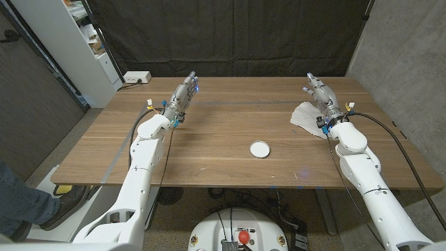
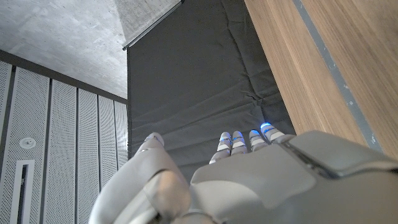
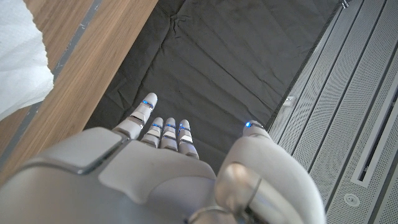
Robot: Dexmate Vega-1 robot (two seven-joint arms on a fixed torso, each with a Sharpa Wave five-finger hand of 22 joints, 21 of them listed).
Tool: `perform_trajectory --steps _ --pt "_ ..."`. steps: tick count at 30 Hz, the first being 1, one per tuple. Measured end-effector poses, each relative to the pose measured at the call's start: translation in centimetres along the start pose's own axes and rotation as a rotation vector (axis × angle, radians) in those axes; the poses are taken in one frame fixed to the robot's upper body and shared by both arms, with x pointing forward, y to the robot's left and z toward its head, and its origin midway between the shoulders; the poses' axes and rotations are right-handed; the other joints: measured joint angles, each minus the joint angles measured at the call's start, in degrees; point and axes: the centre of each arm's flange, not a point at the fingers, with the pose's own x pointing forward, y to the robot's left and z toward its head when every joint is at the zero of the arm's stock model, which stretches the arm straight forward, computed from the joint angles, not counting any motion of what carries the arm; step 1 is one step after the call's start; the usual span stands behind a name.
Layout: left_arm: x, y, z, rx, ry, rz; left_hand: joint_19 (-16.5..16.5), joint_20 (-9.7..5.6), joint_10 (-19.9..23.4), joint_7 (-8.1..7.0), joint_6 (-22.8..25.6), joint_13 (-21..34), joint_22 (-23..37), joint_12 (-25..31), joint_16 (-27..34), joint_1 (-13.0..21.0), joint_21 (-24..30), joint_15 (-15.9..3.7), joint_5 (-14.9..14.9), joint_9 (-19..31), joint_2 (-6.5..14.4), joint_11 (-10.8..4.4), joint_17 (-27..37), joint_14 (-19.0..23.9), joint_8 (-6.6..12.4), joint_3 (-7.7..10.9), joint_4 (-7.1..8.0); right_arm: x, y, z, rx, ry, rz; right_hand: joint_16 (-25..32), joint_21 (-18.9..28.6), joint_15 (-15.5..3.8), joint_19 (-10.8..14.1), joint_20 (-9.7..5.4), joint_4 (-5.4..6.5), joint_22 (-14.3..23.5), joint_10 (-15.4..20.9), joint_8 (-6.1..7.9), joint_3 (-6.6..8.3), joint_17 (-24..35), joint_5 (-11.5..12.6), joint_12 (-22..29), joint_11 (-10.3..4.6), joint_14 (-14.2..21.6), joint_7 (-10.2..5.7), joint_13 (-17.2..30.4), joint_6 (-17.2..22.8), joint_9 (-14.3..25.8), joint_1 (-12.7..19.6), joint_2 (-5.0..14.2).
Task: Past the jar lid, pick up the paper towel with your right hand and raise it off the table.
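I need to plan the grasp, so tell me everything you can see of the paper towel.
The paper towel is white, thin and rumpled, with soft creased folds and an uneven outline. It lies on the wooden table near its right side, beyond the jar lid. The right hand, open, is at its far right edge; it is not touching the towel. In the right wrist view, a white corner lies on the wood.

Two white robot arms reach forward from the near corners — left hand (image 1: 184, 95) and right hand (image 1: 320, 93) both empty, fingers extended and apart (pointing away from the robot).
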Motion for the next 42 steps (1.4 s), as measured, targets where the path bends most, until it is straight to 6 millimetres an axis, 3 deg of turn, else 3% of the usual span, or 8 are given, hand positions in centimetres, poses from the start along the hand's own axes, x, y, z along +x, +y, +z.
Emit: perform_trajectory --steps 11,42 --pt "-0.2 -0.1 0.2 -0.001 -0.005 -0.005 -0.2 0.23 0.0 0.00 0.0 0.0 0.0 0.0 0.0 0.0 -0.4 0.00 0.0 0.0 0.0 0.00 0.0 0.0 0.00 0.00 0.00 -0.4 -0.1 0.6 -0.025 -0.010 0.002 0.0 -0.4 0.00 0.0 0.00 0.00 0.0 0.2 0.00 0.00 -0.3 0.0 0.0 -0.21 0.0 0.00 0.0 0.0 0.0 0.0 0.00" --pt "-0.9 -1.2 0.1 -0.002 -0.003 -0.028 -0.1 0.36 -0.2 0.00 0.0 0.0 0.0 0.0 0.0 -0.2 -1.3 0.00 0.0 0.0 0.2 -0.20 0.0 0.0 0.00 -0.23 -0.23 -1.7 -0.4 1.7 -0.307 0.012 -0.032 0.0 -1.5 -0.31 0.2 -0.23 -0.46 0.0 0.5 0.00 -0.01 -0.6 0.2 0.0 -0.51 0.3 -0.32 0.1 0.3 0.0 0.3 0.31"
